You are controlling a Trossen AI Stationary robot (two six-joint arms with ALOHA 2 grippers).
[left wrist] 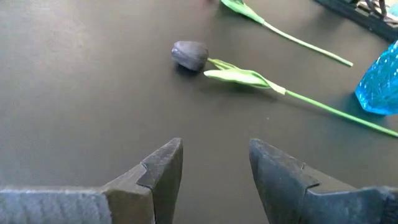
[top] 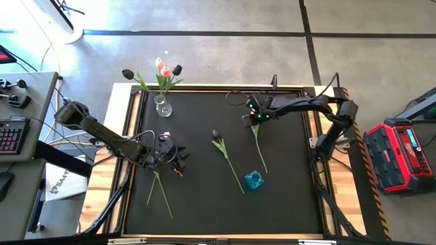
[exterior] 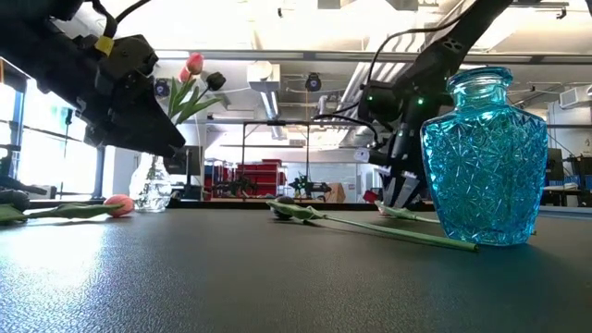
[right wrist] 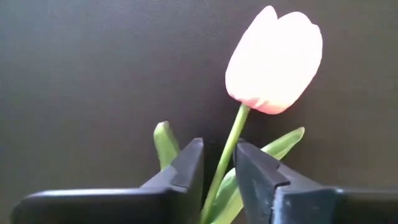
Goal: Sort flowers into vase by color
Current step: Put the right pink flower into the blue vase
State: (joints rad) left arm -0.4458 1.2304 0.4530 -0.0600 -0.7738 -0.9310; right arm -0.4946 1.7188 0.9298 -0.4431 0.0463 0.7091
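Nearest thing: in the low view we saw the blue cut-glass vase [exterior: 486, 157] closest to the lens, upright on the mat, with no flower in it; from above it stood near the front, right of centre [top: 254, 180].
Surface: we worked on a black mat [top: 204, 204] framed by a pale wooden table edge [top: 117, 170]; the mat looked matte and flat.
Room: we saw grey floor around the table, a red case [top: 398, 156] to the right and a keyboard [top: 9, 136] on a desk to the left; behind the table lay an open workshop hall.
Open space: we found the front half of the mat mostly bare, apart from the blue vase, the dark tulip's stem and two stems near the left front.
Clear vase: a clear glass vase [top: 162, 105] at the rear left held pink and dark tulips.
Loose flowers: a dark tulip [top: 218, 139] lay mid-mat, its stem running toward the blue vase; a pink tulip [exterior: 117, 204] lay at the left.
Right gripper: the right gripper [top: 251, 117] reached low over the rear of the mat, its fingers closing on the stem of a pale pink tulip [right wrist: 273, 59], just touching it.
Left gripper: the left gripper [top: 170, 151] hovered over the left of the mat, fingers apart and holding nothing.
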